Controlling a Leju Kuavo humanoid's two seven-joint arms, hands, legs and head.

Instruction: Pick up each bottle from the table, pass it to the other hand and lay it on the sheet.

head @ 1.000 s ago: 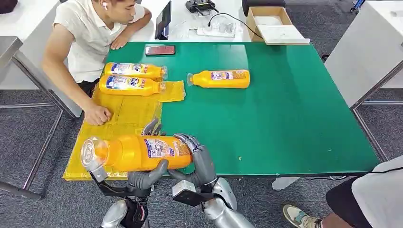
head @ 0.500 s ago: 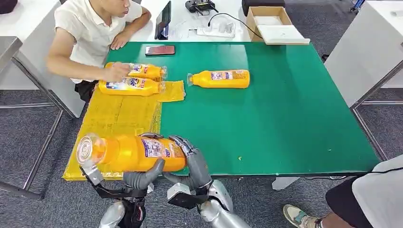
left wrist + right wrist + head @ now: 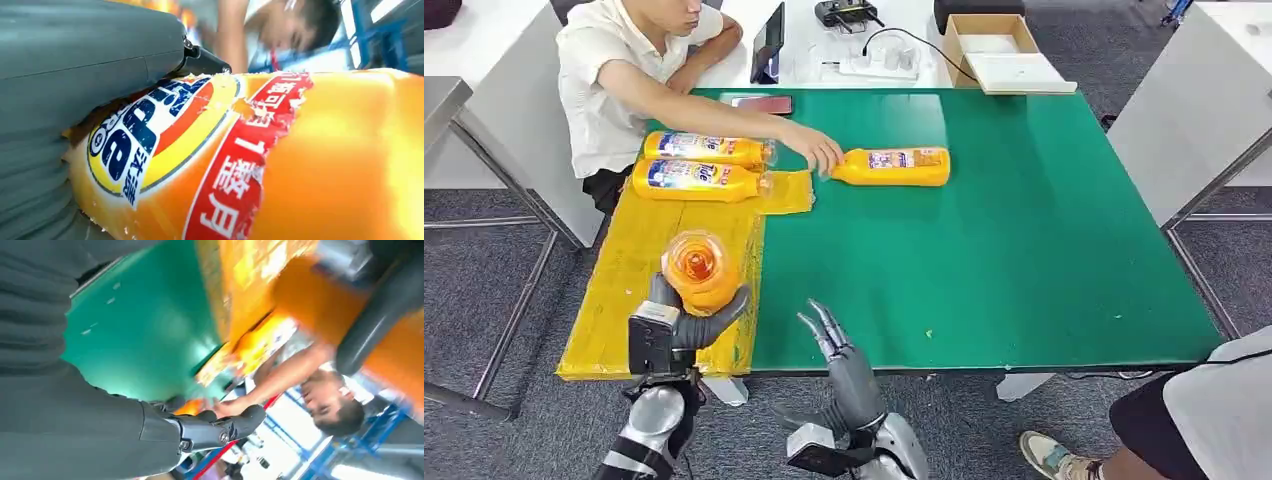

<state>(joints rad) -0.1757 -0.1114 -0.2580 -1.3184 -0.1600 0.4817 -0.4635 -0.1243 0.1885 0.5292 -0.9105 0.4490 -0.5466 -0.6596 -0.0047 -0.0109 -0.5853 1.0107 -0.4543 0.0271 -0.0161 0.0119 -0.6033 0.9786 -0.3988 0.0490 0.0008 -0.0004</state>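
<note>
Left hand [image 3: 686, 325] grips orange plastic detergent bottle [image 3: 698, 268] over yellow sheet [image 3: 639, 262] near table's front-left corner. Bottle's long axis points at the head camera, cap up, so it needs tipping flat. Right hand [image 3: 839, 347] empty, fingers straight and apart, just beside at front edge.

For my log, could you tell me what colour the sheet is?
Yellow sheet, clearest in the head view.

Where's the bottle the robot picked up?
In the head view, the bottle is gripped by the left hand, end-on toward the camera, above the yellow sheet.
</note>
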